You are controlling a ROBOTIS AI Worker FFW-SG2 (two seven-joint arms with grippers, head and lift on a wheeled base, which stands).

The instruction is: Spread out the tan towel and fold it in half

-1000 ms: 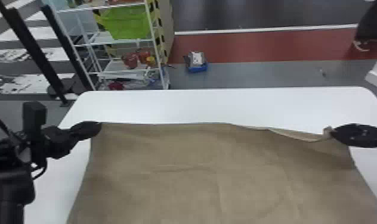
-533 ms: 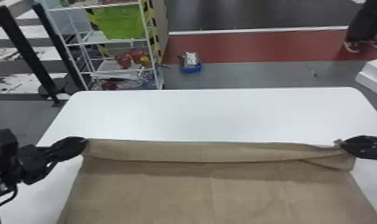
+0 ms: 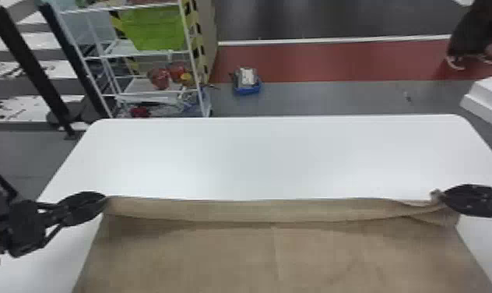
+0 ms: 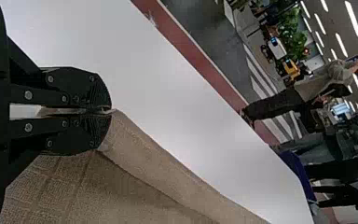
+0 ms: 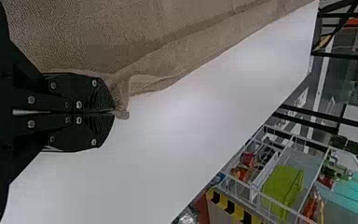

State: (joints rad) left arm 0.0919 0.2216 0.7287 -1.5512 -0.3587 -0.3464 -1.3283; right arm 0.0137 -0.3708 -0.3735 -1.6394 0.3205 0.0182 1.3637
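Tan towel [image 3: 272, 253] edge comes nearer, L pincer [image 4: 108, 110] & R pincer [image 5: 113, 113] clamped on it; best keep both level w/ even pull.

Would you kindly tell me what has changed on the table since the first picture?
The left gripper and right gripper have drawn the tan cloth towel's far edge toward the robot, baring more of the white rectangular table beyond. A loose band now runs along that edge. Both grippers are still shut on the towel near its far corners.
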